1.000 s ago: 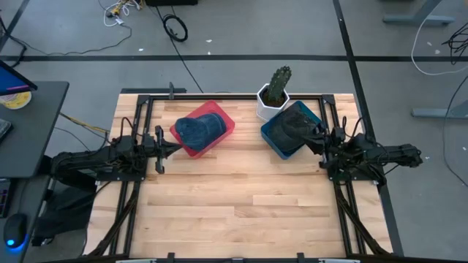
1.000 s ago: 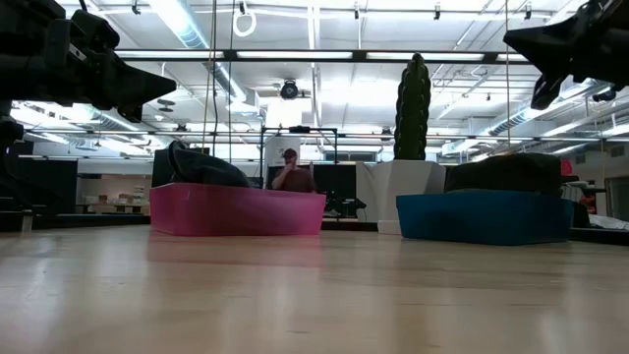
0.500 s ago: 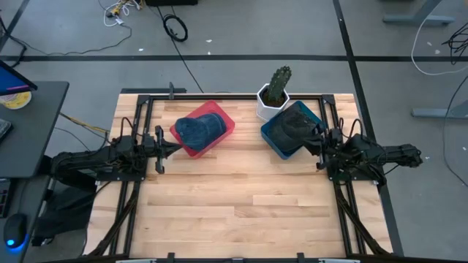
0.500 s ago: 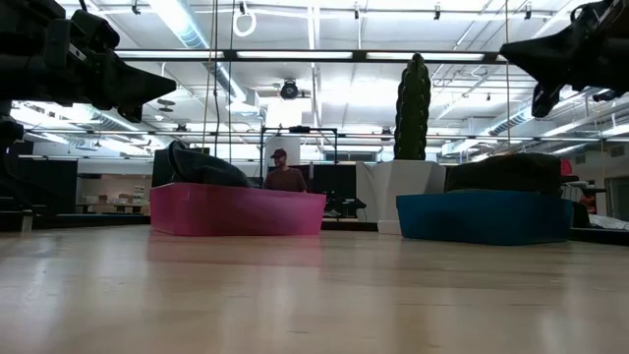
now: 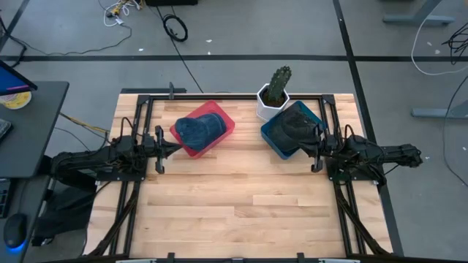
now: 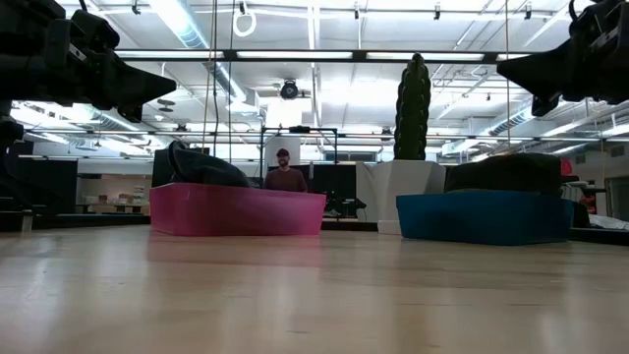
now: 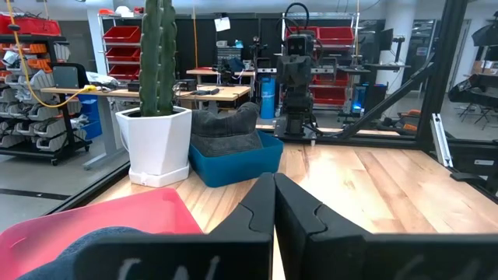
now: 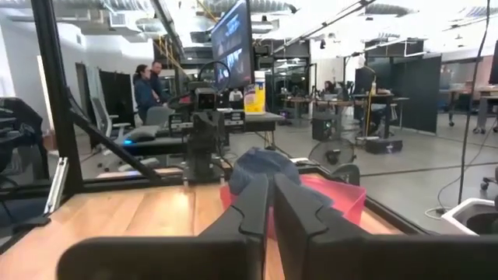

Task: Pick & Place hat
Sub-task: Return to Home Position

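From above, we see the wooden tabletop (image 5: 241, 204) with the red bin (image 5: 228, 126) and the blue bin (image 5: 272, 140) near its far edge, the red one on the left, the two standing apart. The blue cap (image 5: 196, 130) lies inside the red bin, and the black cap (image 5: 296, 123) lies inside the blue bin. A cactus (image 5: 278, 80) in a white pot (image 5: 267, 108) stands just behind the blue bin. The left tool (image 5: 174, 147) is just beside the left side of the red bin, and the right tool (image 5: 307, 148) is just beside the right side of the blue bin; both point inward. In the low view, both tools hang high over the tabletop, the left one at the upper left and the right one at the upper right, and neither touches a bin or a cap. The caps show here as dark humps above the bin walls. A person (image 6: 285, 177) shows far behind in the room, over the red bin. In the left wrist view, the two fingers (image 7: 253, 225) of the left tool are pressed together with nothing between them; ahead are the white pot and the blue bin with the black cap. In the right wrist view, the fingers (image 8: 250, 206) of the right tool are also closed and empty, and ahead is the red bin with the blue cap in it.
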